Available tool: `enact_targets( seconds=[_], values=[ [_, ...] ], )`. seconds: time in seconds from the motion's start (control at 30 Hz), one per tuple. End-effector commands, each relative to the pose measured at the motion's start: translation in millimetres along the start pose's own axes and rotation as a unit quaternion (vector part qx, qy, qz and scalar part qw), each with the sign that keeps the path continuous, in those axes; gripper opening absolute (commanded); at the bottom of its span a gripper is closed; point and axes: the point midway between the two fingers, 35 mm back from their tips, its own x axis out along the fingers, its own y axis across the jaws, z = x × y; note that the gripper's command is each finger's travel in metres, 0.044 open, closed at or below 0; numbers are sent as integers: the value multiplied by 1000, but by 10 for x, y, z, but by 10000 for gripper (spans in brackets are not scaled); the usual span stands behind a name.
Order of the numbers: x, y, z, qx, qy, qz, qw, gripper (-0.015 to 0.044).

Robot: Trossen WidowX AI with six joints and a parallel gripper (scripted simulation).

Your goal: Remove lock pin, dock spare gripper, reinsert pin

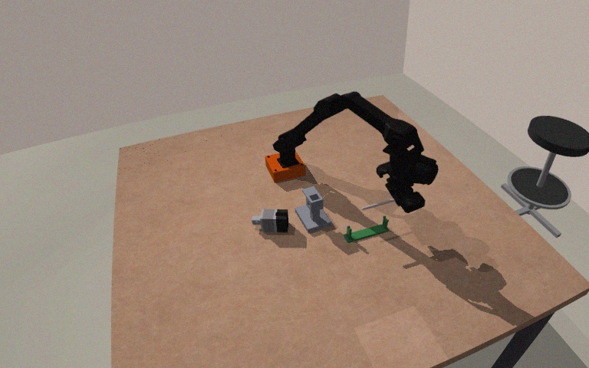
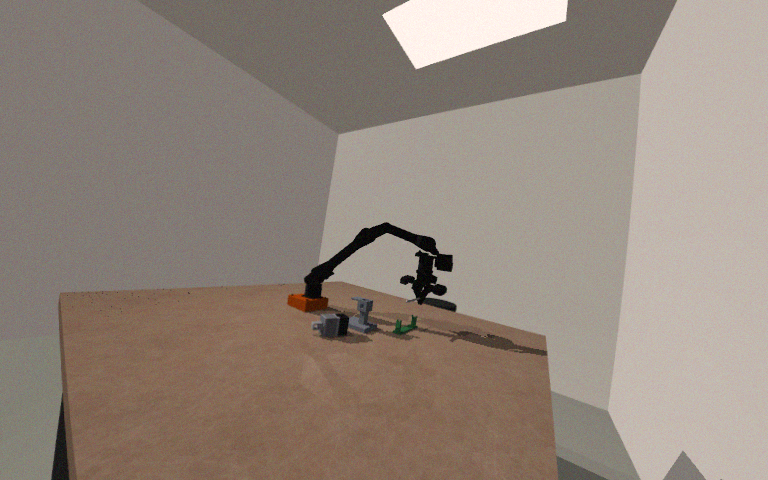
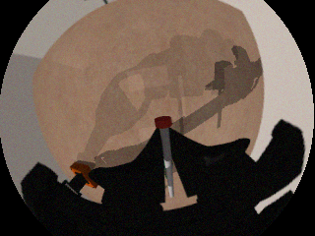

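My gripper [image 1: 401, 202] [image 2: 420, 301] [image 3: 161, 129] is shut on the lock pin [image 1: 376, 205] [image 2: 411, 300] [image 3: 166, 145], a thin grey rod. The pin's red head [image 3: 163, 122] shows at the fingertips in the wrist view. The pin is held roughly level in the air, right of the mount and behind the green cradle. The grey mount [image 1: 315, 213] [image 2: 363, 316] stands upright with its square socket opening [image 1: 314, 197] empty. The spare gripper [image 1: 268, 220] [image 2: 329, 325], grey with a black end, lies on its side left of the mount, apart from it.
A green cradle [image 1: 369, 232] [image 2: 406, 328] with two upright ends stands right of the mount. The arm's orange base [image 1: 286, 171] [image 2: 307, 303] [image 3: 81, 168] is behind the mount. A black stool [image 1: 559, 132] stands beyond the table's right edge.
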Motion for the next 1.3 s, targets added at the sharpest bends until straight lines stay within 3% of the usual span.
enact_targets(
  seconds=[0.0,1.27],
  values=[
    [59,-6,-11,3,0,0,1000,0],
    [629,-48,-105,3,0,0,1000,0]
  ],
)
